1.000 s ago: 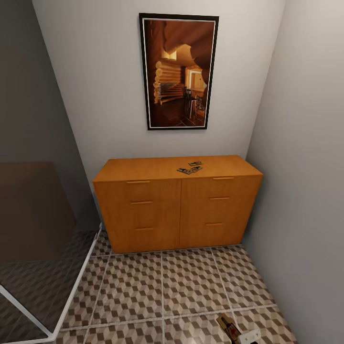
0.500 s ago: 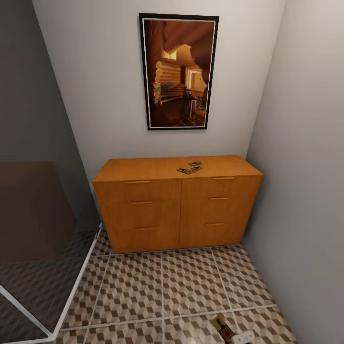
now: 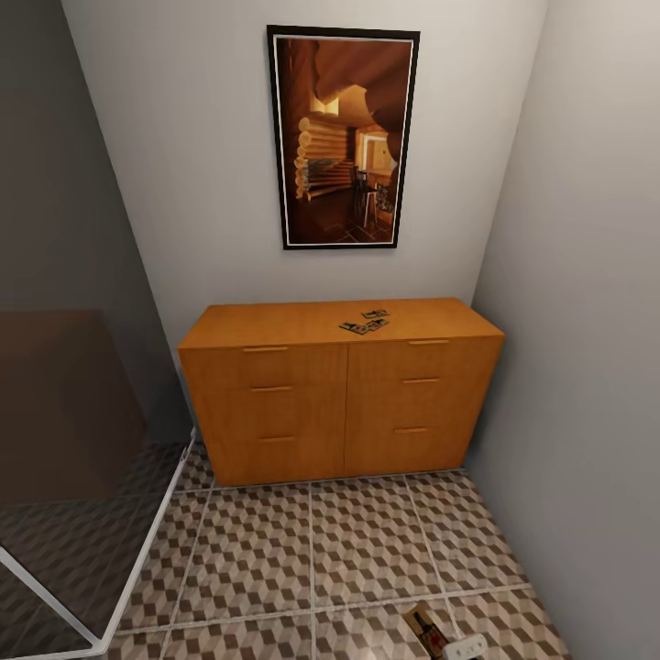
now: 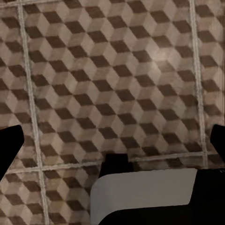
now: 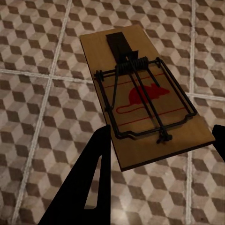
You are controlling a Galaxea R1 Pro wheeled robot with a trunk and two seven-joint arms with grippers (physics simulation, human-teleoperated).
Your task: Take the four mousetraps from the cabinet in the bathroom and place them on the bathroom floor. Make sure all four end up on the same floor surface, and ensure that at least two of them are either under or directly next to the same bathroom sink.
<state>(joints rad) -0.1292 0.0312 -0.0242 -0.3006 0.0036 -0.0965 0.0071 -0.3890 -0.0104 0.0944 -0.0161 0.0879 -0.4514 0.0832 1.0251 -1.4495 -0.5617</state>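
Observation:
The orange-brown cabinet (image 3: 339,394) stands against the back wall in the head view. A small cluster of mousetraps (image 3: 364,323) lies on its flat top, right of centre. Another mousetrap (image 5: 140,93), a brown board with dark wire and a red mouse print, hangs just above the bathroom floor (image 3: 302,550). My right gripper (image 5: 161,131) is shut on it, one dark finger at each long edge. In the head view that held mousetrap (image 3: 423,628) sits at the bottom edge. My left gripper (image 4: 112,140) is open over bare tiles, fingers far apart. The sink is out of view.
A framed picture (image 3: 344,137) hangs above the cabinet. A grey wall (image 3: 587,367) closes the right side. A glass shower panel with a white frame (image 3: 110,587) stands at the left. Tiled floor stretches in front of the cabinet.
The held mousetrap and my right gripper have drifted slightly left along the bottom edge of the head view. Nothing else has moved.

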